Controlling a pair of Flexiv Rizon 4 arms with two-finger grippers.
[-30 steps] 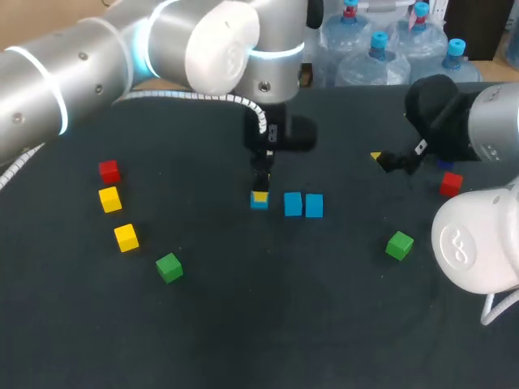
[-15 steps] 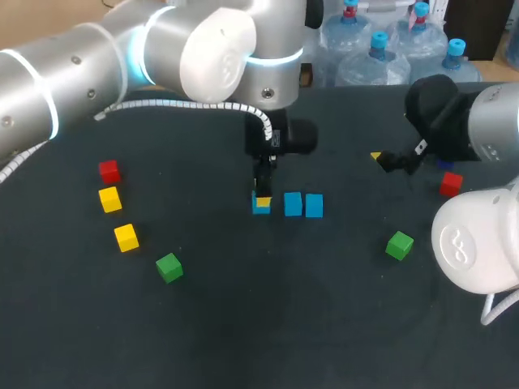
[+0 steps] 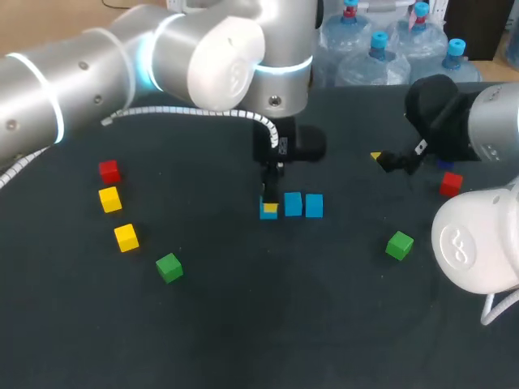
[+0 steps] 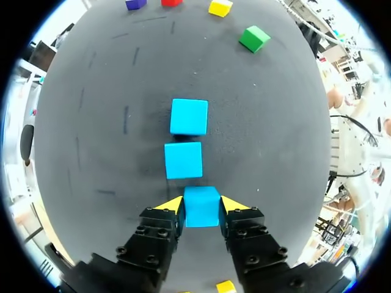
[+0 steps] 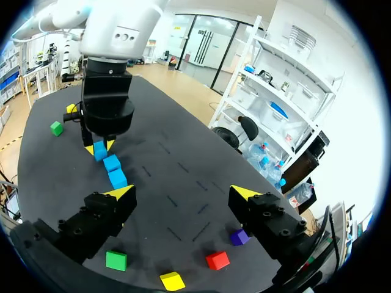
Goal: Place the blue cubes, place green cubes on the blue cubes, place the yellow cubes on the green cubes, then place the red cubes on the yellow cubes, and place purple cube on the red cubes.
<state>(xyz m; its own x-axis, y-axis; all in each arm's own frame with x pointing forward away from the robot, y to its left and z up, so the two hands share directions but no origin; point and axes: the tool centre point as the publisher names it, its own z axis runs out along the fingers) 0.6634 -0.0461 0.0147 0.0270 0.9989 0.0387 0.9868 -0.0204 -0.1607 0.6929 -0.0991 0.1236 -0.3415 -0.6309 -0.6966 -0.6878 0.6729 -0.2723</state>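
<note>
My left gripper (image 4: 202, 204) is shut on a blue cube (image 4: 201, 207), low over the table. This cube (image 3: 269, 211) stands in line with two other blue cubes (image 3: 293, 204) (image 3: 314, 206), at the row's left end with a small gap. In the left wrist view those two (image 4: 183, 160) (image 4: 189, 116) lie straight ahead of the fingers. My right gripper (image 5: 183, 195) hangs open and empty above the table's right side; one yellow fingertip (image 3: 375, 156) shows in the head view.
At the left lie a red cube (image 3: 109, 171), two yellow cubes (image 3: 109, 198) (image 3: 126, 237) and a green cube (image 3: 169, 267). At the right lie a green cube (image 3: 399, 245), a red cube (image 3: 451, 185), a yellow cube (image 5: 172, 281) and a purple cube (image 5: 239, 237).
My left gripper has carried the blue cube rightward and down, closing most of the gap to the two blue cubes. The right arm has kept still.
</note>
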